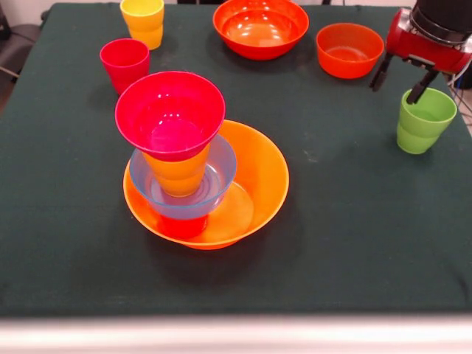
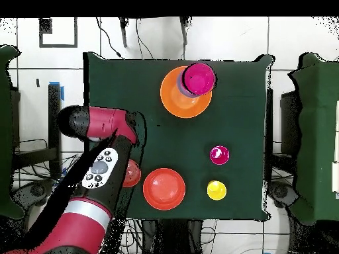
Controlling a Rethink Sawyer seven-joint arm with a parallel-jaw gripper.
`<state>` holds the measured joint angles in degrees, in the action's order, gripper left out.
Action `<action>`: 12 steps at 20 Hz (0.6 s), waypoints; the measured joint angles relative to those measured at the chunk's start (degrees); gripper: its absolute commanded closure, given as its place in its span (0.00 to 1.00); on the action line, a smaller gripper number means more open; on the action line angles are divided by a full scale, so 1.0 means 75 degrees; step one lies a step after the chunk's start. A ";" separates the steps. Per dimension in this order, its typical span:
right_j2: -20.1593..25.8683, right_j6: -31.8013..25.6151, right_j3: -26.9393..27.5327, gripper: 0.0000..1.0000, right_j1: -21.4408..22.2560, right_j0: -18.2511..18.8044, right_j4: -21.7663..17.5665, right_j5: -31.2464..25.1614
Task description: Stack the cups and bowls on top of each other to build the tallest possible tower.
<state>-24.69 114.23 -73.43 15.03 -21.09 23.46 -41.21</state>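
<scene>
The tower stands left of centre in the front view: a wide orange bowl holds a red-orange cup, a light blue bowl, an orange cup and a magenta bowl on top. It also shows in the overhead view. My gripper is open at the far right. One fingertip is at the far rim of the upright green cup; the other hangs outside it. The arm hides the green cup in the overhead view. No dark blue bowl shows.
A crimson cup and a yellow cup stand at the far left. A large red-orange bowl and a smaller orange-red bowl sit at the far side. The arm lies partly over the small bowl.
</scene>
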 measured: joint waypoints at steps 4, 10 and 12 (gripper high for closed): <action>0.0063 0.0000 -0.0135 0.00 -0.0053 -0.0099 0.0000 0.0002; 0.0101 0.0000 -0.0232 0.00 -0.0075 -0.0196 0.0002 0.0005; 0.0101 0.0000 -0.0231 0.00 -0.0091 -0.0243 0.0002 0.0003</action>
<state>-23.93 114.23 -75.16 14.35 -22.91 23.47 -41.19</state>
